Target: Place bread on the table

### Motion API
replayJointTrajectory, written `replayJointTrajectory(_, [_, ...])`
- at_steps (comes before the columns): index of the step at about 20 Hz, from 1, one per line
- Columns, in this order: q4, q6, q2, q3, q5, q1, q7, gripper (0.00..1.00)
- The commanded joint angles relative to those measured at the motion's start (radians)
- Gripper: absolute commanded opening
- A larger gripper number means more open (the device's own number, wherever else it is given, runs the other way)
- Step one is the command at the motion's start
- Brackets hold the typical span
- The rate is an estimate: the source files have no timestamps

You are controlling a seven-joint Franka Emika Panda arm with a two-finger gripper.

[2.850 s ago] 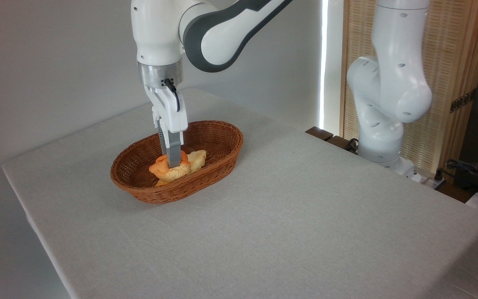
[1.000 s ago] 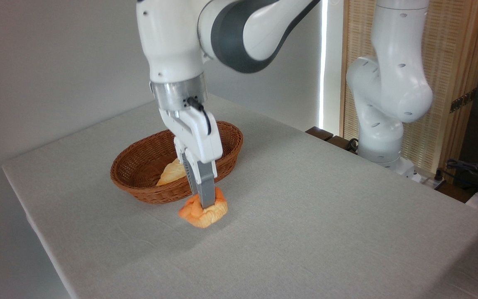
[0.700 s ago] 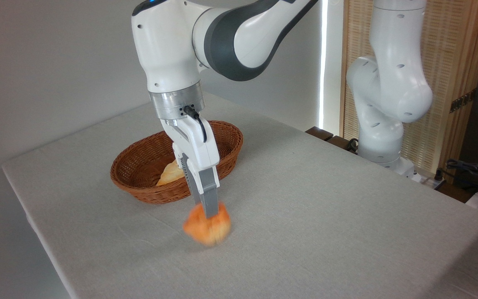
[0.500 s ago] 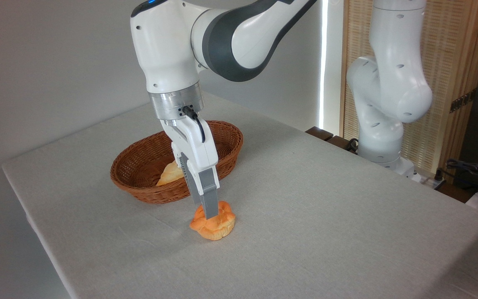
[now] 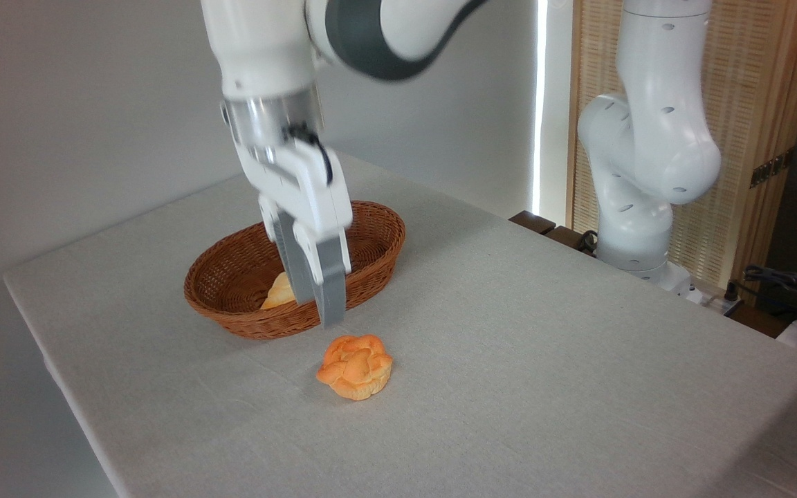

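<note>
Grey-white cloth covers the table (image 5: 544,360), which runs from a plain wall on the left toward a slatted wooden screen (image 5: 751,138) on the right. On the cloth, in front of the basket (image 5: 232,304), sits the bread (image 5: 355,366), an orange bun with its knotted top up, resting alone and touching nothing but the table. Just behind it stands the brown wicker basket, close to the bun but apart from it. Inside the basket lies a paler roll (image 5: 277,293), mostly hidden by the near rim and by the gripper (image 5: 324,315). The gripper hangs above the bun, clear of it, its grey fingers (image 5: 333,287) pointing down and tilted slightly, overlapping the basket's near wall in this view. The fingers hold nothing; seen nearly edge-on, they overlap, though a gap stands between them. To the right, the arm's white base (image 5: 640,200) stands at the table's far edge, with dark cables (image 5: 786,283) beyond it.
</note>
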Motion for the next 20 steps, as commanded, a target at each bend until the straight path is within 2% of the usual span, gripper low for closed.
replayJointTrajectory(1, [0.127,-0.137,0.000,-0.047,-0.077,0.069,-0.032,1.00])
replayJointTrajectory(3, [0.182,-0.185,0.000,-0.079,-0.082,0.103,-0.045,1.00])
replayJointTrajectory(9, [0.261,-0.265,0.000,-0.072,-0.080,0.112,-0.070,1.00])
replayJointTrajectory(11, [0.262,-0.268,-0.001,-0.083,-0.083,0.155,-0.062,1.00])
replayJointTrajectory(12, [0.262,-0.268,-0.001,-0.086,-0.082,0.160,-0.059,1.00])
replayJointTrajectory(14, [0.262,-0.271,-0.001,-0.122,-0.084,0.195,-0.059,1.00])
replayJointTrajectory(15, [0.261,-0.274,-0.001,-0.165,-0.082,0.233,-0.059,1.00])
replayJointTrajectory(17, [0.259,-0.276,0.003,-0.223,-0.082,0.281,-0.064,1.00])
replayJointTrajectory(20, [0.255,-0.276,0.008,-0.271,-0.082,0.318,-0.073,1.00])
